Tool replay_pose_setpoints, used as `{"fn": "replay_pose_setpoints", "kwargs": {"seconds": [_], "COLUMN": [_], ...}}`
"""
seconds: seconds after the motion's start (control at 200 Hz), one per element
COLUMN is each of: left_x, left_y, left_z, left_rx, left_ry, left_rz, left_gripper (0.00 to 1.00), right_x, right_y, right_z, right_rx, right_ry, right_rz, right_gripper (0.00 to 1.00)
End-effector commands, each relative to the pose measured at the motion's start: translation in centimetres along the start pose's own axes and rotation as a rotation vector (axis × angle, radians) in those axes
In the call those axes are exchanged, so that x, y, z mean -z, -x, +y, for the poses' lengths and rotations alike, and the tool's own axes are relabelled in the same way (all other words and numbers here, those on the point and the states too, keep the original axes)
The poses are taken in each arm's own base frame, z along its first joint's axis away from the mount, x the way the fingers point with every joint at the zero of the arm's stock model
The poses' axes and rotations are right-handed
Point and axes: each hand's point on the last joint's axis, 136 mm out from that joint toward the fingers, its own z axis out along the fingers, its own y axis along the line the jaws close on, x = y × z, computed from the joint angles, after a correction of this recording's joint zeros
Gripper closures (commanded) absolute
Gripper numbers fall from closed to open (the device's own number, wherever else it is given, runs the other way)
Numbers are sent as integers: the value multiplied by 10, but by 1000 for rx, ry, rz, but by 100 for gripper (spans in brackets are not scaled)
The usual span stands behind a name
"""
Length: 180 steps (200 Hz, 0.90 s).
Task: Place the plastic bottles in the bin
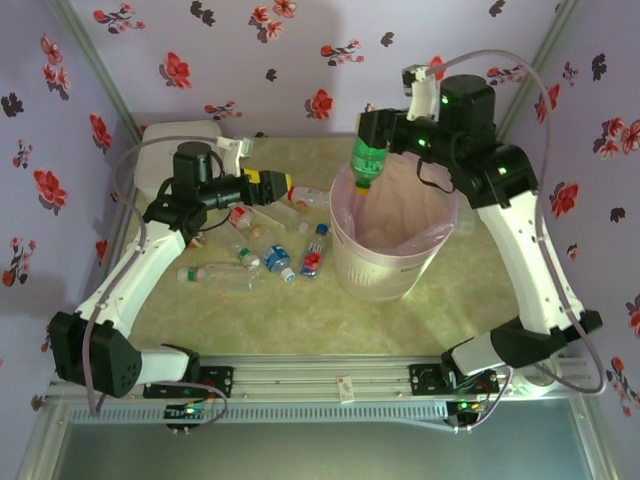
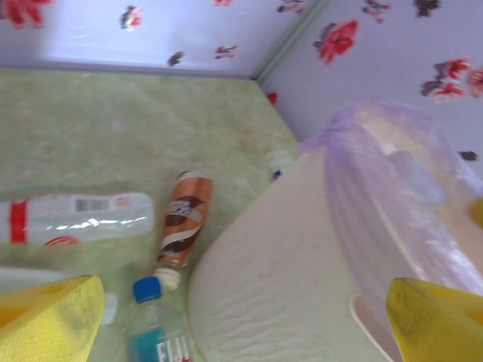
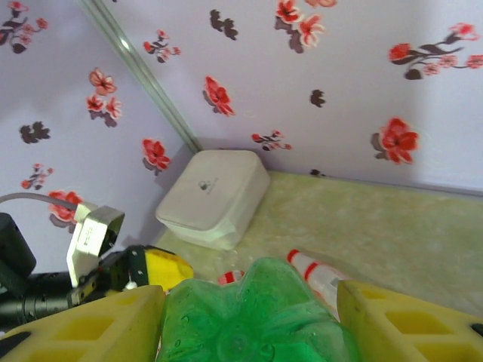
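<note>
The right gripper [image 1: 370, 140] gripped the green bottle [image 1: 365, 165] by its base, cap hanging down, over the bag-lined rim of the bin [image 1: 385, 275] just beneath. The left gripper [image 1: 283, 186] stood wide and empty. Just below it lay a blue-capped bottle [image 2: 155, 332], the bin close alongside. Farther ahead lay a brown bottle [image 2: 181, 222] and a clear red-labelled bottle [image 2: 75, 219].

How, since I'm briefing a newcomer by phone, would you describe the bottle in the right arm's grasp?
Start at the big white, pink-lined bin. Just above its far-left rim the right gripper holds the green bottle, cap pointing down. It alone is green and off the table; the other bottles, mostly clear, lie left of the bin.
</note>
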Motion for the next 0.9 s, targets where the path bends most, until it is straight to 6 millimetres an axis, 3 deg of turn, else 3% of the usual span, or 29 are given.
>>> {"fn": "replay_pose_setpoints", "kwargs": {"seconds": [0.0,0.105,0.2,0.38,0.5,0.725,0.895], "left_x": [11,16,21,38,50,68,81], "left_y": [-1,-7,-18,-46,-61,-84,-99], "left_z": [17,22,39,74,87,108,128], "left_rx": [59,65,88,181,213,290,412], "left_ry": [111,142,223,395,450,545,655], "left_rz": [-32,-31,-13,28,32,32,0], "left_gripper": [5,5,5,5,5,6,15], "right_x": [18,29,34,31,29,12,-2], "right_y": [-21,-29,-40,-75,-98,-129,-156], "right_z": [-18,-25,-36,-65,-80,-94,-101], "right_rx": [40,54,72,101,121,122,124], "right_ry": [-109,-149,-207,-327,-381,-404,-406], "right_rz": [67,74,113,257,359,497,600], "right_gripper": [48,48,48,48,48,49,48]}}
